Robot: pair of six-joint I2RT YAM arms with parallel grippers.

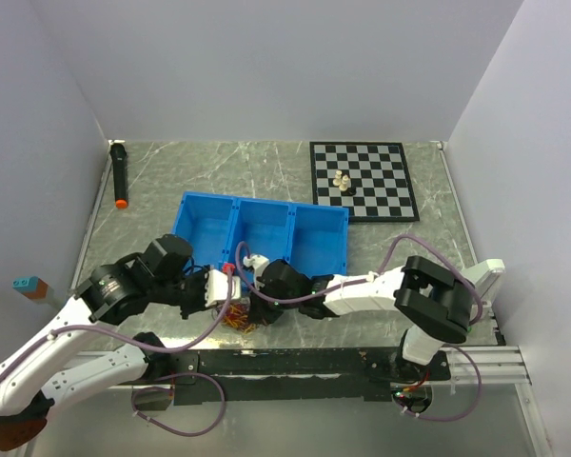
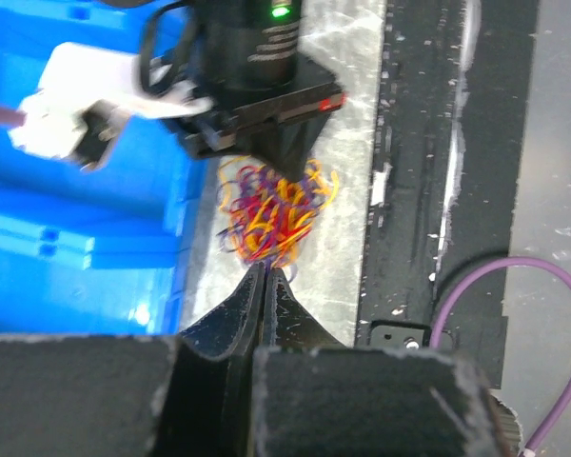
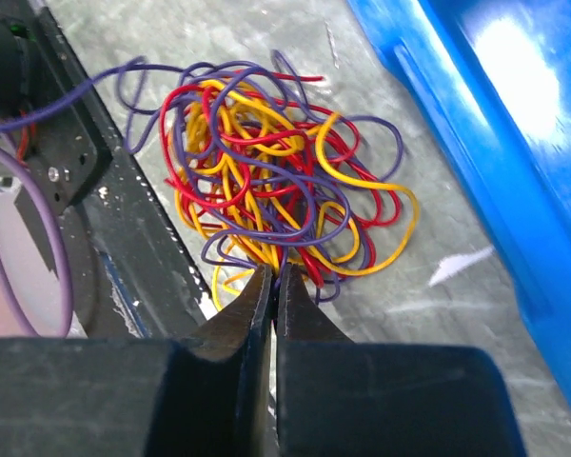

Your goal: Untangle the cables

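The left arm [image 1: 76, 328] reaches up from the near left corner and bends at the elbow, with the wrist turned toward the table's middle. The right arm [image 1: 371, 286] folds over its base and stretches low and nearly flat to the left, so the 2 tools face each other. The cables [image 3: 276, 181] lie as 1 loose tangle of purple, red and yellow strands on the grey table [image 1: 428, 248]. They sit directly ahead of both sets of fingertips and between them. The left gripper [image 2: 266, 274] has its fingers pressed together with no gap. The tips hover well above the tangle, but that view is blurred and I cannot tell whether a strand is caught there. The right gripper [image 3: 274, 281] is also pressed together, its tips buried in the near edge of the bunch, where red and purple strands run in between them. Seen from the left tool, the right tool's dark body stands just beyond the tangle, pointing back toward it. The blue bin [image 1: 262, 228], with 3 compartments, lies to the left of the left fingers and to the right of the right fingers, just beside the tangle. A lilac hose [image 2: 542, 314] loops off to the left tool's right, over the black base rail [image 1: 295, 362].
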